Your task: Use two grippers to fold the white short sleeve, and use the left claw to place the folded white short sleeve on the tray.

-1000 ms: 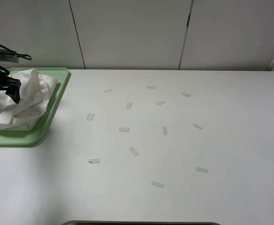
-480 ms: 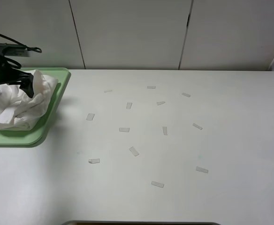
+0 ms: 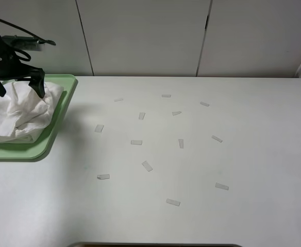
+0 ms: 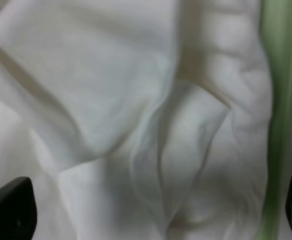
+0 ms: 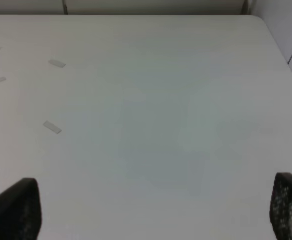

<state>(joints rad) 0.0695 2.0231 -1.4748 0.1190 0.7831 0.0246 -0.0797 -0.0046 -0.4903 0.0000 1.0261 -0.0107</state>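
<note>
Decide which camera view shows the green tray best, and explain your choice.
The exterior high view: the tray shows its rim and corner, holding the white short sleeve beneath the open left gripper. The left wrist view shows only a blurred green strip; the right wrist view shows none.

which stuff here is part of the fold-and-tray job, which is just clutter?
Job:
white short sleeve, bunched on the tray
tray
left gripper, open above the shirt
right gripper, open over bare table

Clutter:
tape strips scattered on the table

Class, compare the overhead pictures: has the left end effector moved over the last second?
Yes. The left end effector has risen off the white short sleeve, shifting toward the tray's back edge, open.
</note>
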